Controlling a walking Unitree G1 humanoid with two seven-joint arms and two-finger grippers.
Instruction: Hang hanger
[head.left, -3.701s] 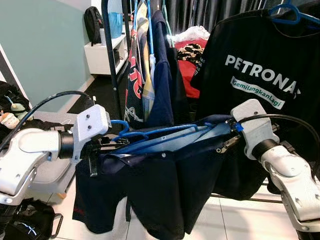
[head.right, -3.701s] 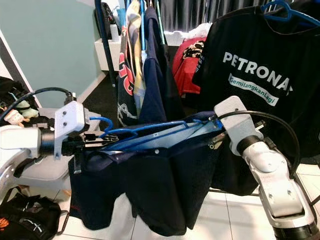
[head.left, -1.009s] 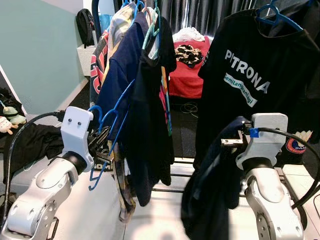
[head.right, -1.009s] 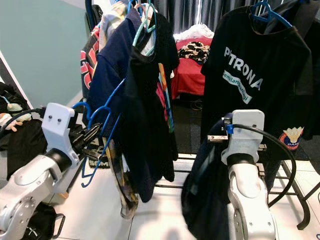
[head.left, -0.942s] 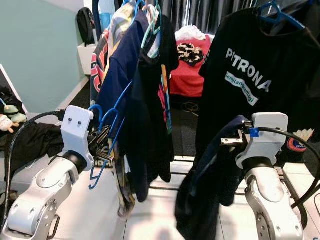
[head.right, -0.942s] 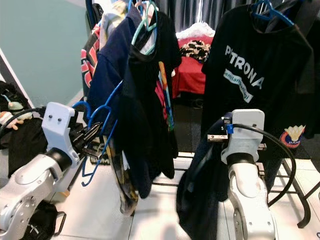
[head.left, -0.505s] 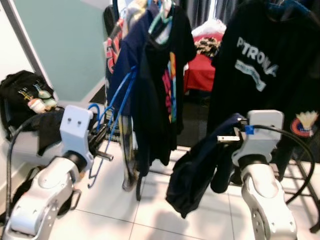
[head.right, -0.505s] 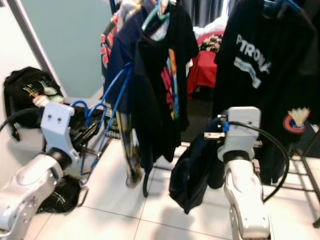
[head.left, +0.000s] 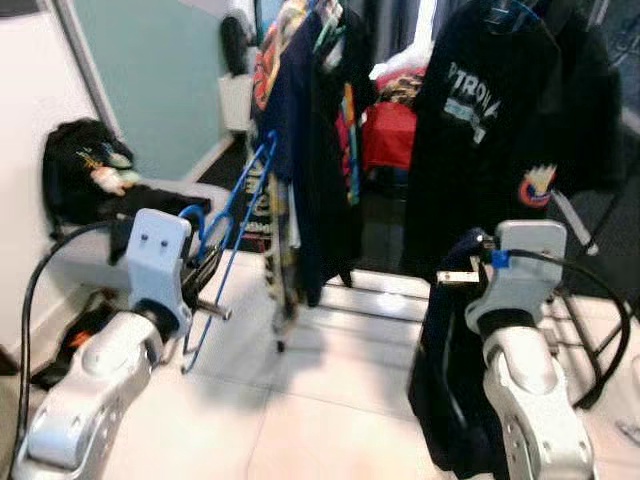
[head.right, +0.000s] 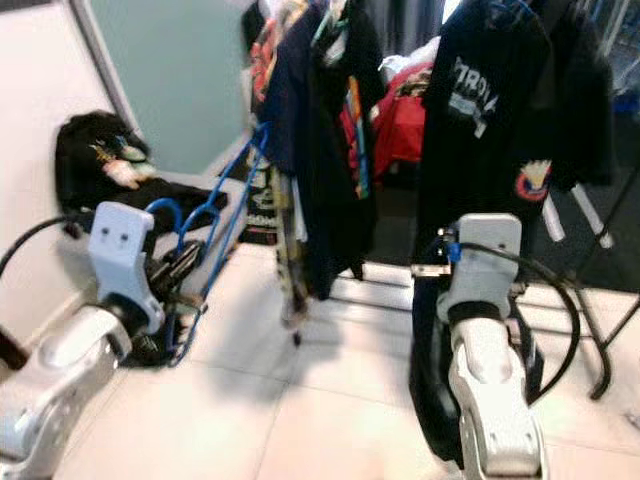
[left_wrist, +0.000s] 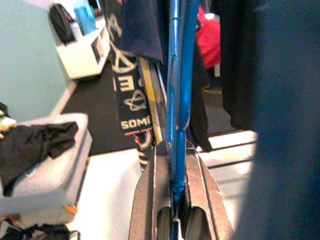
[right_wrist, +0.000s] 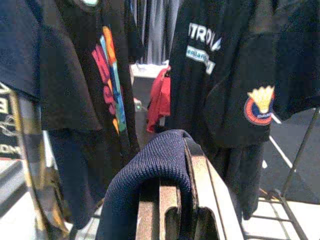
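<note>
Rack (head.left: 330, 290) top cropped; shirt lettering (head.left: 468, 100) blurred.

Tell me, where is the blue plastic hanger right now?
The blue plastic hanger is pinched in the left claw on the robot's left, empty and tilted up toward the rack of hanging shirts, above the white tiled floor.

Blue hanger (head.left: 232, 215); navy garment (head.right: 432, 340); black T-shirt (head.left: 478, 130) bearing white lettering and orange-red badge; teal wall (head.left: 150, 70).
</note>
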